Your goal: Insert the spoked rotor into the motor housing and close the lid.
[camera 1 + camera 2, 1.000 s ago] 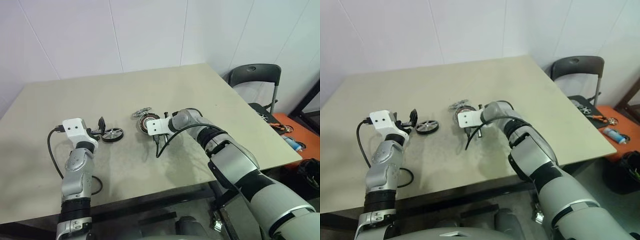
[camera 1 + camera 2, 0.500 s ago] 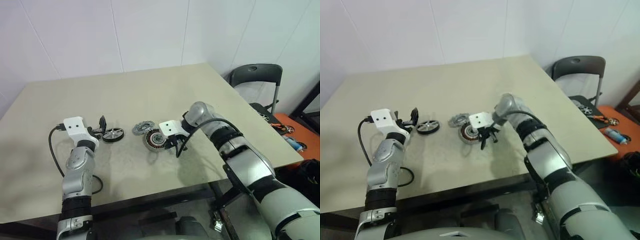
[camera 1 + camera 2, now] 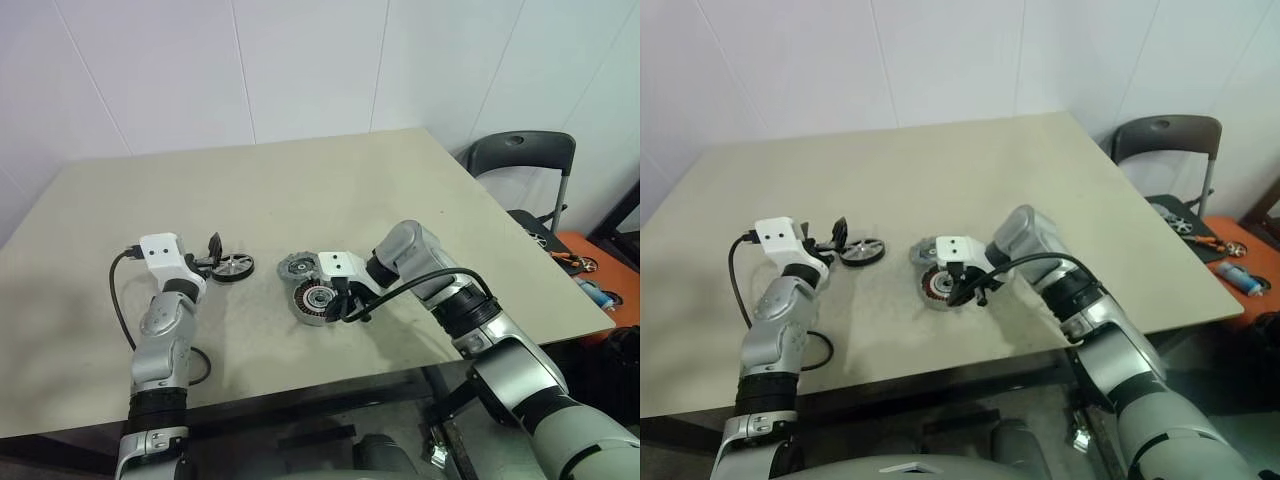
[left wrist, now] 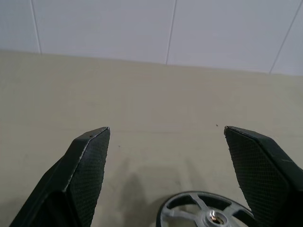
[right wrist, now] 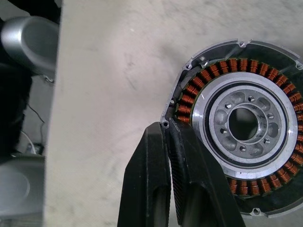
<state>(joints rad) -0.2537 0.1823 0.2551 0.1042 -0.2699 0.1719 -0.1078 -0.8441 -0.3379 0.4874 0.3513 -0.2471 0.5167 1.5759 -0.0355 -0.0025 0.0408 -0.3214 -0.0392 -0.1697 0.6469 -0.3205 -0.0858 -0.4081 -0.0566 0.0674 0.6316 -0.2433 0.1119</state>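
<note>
here, on the beige bench (image 3: 420, 190), the motor housing (image 3: 313, 299) lies flat near the middle, its ring of copper windings facing up around a silver centre. the right pincer (image 5: 171, 142) points down at its rim, fingers pressed together with the rim edge nipped between them, as the right wrist view shows; from the head views the fingertips are masked by the white wrist block, so that grip is hard to make out there. in the right wrist view the housing is cut off at the frame edge.

the lid (image 3: 296, 266), a small grey toothed disc, sits at about eleven o'clock from the housing, just beside it; whether they touch i cannot tell.

the spoked rotor (image 3: 233, 267) lies flat at nine o'clock from the lid, apart from it. the left pincer (image 4: 165, 177) is level and spread wide, holding nothing, its fingers (image 4: 87, 165) above the table, with the rotor just ahead of and below their tips. in the left wrist view just the top arc of the rotor shows.

a dark chair (image 3: 520, 160) stands past the bench's right edge, partly hidden by it.
</note>
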